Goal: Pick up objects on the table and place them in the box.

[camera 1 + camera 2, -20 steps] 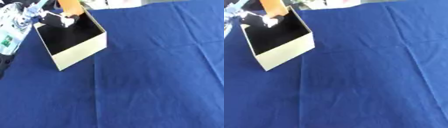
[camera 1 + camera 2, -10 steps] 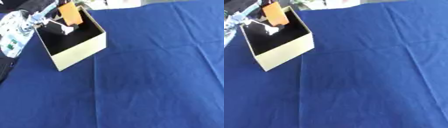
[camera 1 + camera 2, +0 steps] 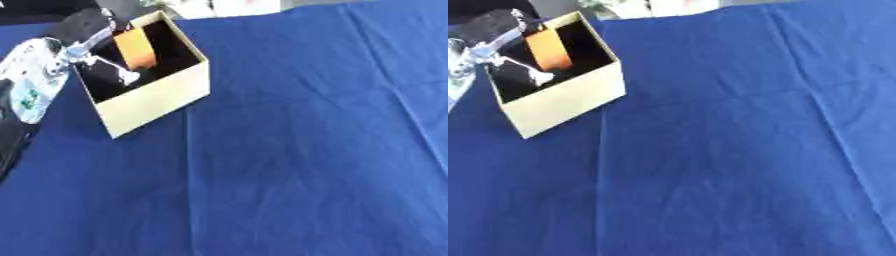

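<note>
Left robot hand (image 3: 83, 52) reached over the near-left wall of the cream box (image 3: 157, 102), fingers opening to release the orange block (image 3: 136, 47), which sat low inside the box just beyond the fingertips; the blur left the grip itself uncertain. Right robot hand was out of sight. Risks: block could stick to the fingers on release and lift back out, or the withdrawing hand could snag the wall and drag the box across the blue-clothed surface (image 3: 306, 150).
</note>
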